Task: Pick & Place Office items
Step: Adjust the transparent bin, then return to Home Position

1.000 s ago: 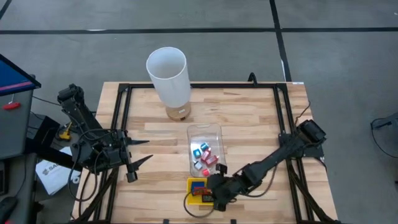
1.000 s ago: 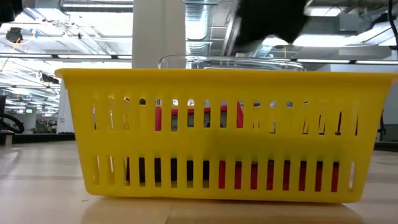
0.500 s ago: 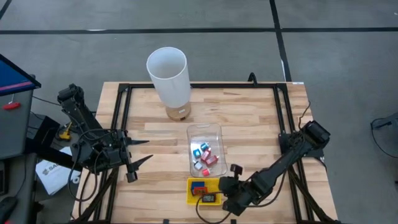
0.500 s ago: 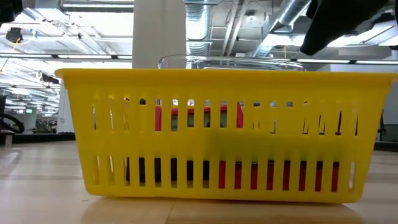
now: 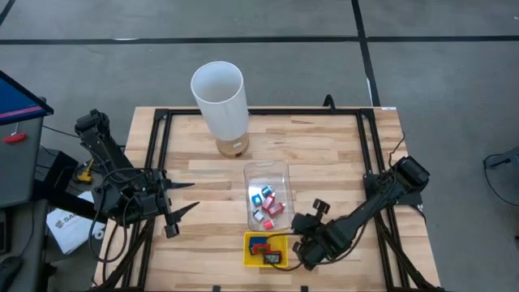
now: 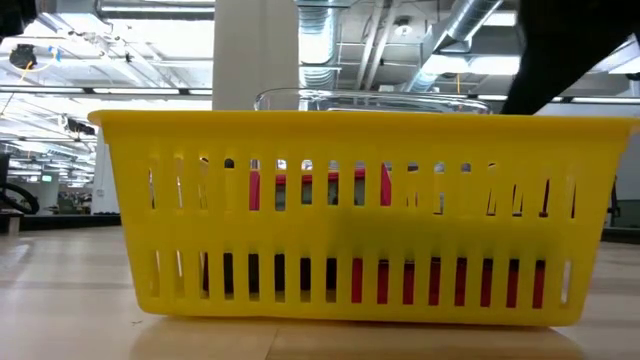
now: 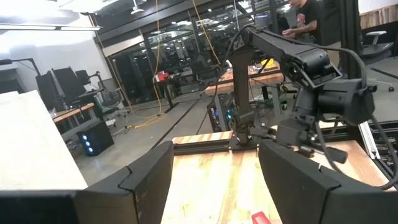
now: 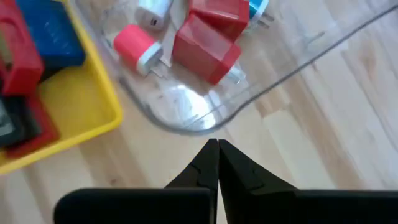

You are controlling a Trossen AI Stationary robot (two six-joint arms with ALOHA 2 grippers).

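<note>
Small office items, red, pink, blue and white, lie in the clear bin (image 5: 268,180); in the right wrist view two red blocks (image 8: 208,37) and a pink piece (image 8: 135,45) show there. More items, blue (image 8: 53,31), red and black, lie in the yellow tray (image 5: 250,258) at the table's near edge. My right gripper (image 5: 295,238) (image 8: 217,163) is shut with nothing in it. It hovers over bare wood just right of the tray, at the bin's near corner. My left gripper (image 5: 185,196) (image 7: 214,186) waits open at the table's left.
A tall white cylinder (image 5: 220,97) stands at the table's far side behind the bin. A black frame rail (image 5: 369,154) runs around the tabletop. In the low view the slotted yellow tray wall (image 6: 350,215) fills the front, with my right arm (image 6: 575,45) dark above it.
My right gripper has drawn back from over the yellow tray toward the table's right edge, then slightly toward the far edge. It now hangs beside the tray. The tray, the bin and the items have stayed in place.
</note>
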